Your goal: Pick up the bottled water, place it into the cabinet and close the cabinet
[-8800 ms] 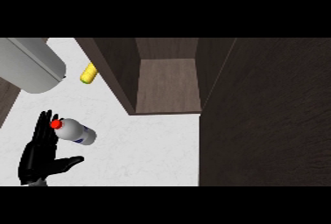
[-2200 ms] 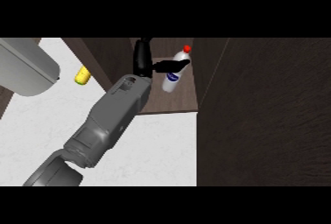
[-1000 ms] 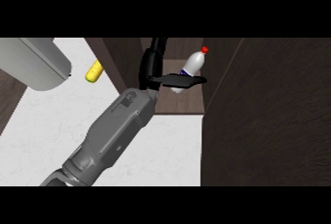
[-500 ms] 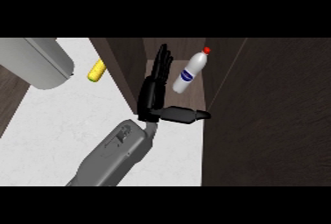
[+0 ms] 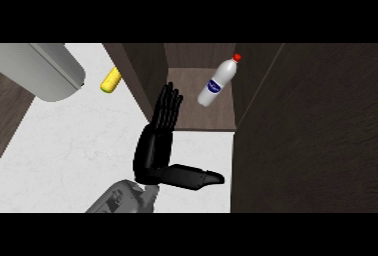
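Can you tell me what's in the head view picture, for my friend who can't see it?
A water bottle with a red cap stands inside an open dark wooden cabinet, with nothing holding it. The robot's left hand is open in front of the cabinet, fingers straight and pointing toward it. A yellow object lies on the white counter.

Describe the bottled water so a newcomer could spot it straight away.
Find the dark wooden cabinet at the counter's far side and look into its open compartment. The bottled water stands there, ahead of the left hand and apart from it. It alone is white, with a red cap and a blue label.
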Available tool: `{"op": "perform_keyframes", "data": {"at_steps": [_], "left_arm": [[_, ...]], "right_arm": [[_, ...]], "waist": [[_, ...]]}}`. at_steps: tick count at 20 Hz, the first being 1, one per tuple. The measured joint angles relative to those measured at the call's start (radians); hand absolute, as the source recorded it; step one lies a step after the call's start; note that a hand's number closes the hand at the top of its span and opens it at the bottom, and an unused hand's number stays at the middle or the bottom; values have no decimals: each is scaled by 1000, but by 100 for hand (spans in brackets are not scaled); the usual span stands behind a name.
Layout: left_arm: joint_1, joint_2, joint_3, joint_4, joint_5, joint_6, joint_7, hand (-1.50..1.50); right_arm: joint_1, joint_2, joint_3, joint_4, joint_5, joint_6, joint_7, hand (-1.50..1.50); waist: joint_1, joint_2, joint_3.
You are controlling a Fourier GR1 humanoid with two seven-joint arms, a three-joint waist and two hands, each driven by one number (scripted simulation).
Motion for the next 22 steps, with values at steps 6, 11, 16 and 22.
{"op": "perform_keyframes", "data": {"at_steps": [6, 11, 16, 22], "left_arm": [[150, 74, -23, -151, -16, 4, -9, -150], [255, 141, -10, -267, -10, -8, -17, -150], [351, 210, 11, -346, 1, -33, -33, -150], [451, 266, 41, -410, 17, -71, -77, -150]], "right_arm": [[-24, -41, 119, -2, 19, 53, 44, 150], [-15, -51, 248, -12, 41, 64, 99, 150], [-34, -49, 377, -23, 79, 55, 148, 150], [-89, -1, 536, -54, 216, -15, 225, 150]], "waist": [[-3, 1, 0], [-6, 1, -1], [-8, -1, -3], [-7, -3, -4]]}}
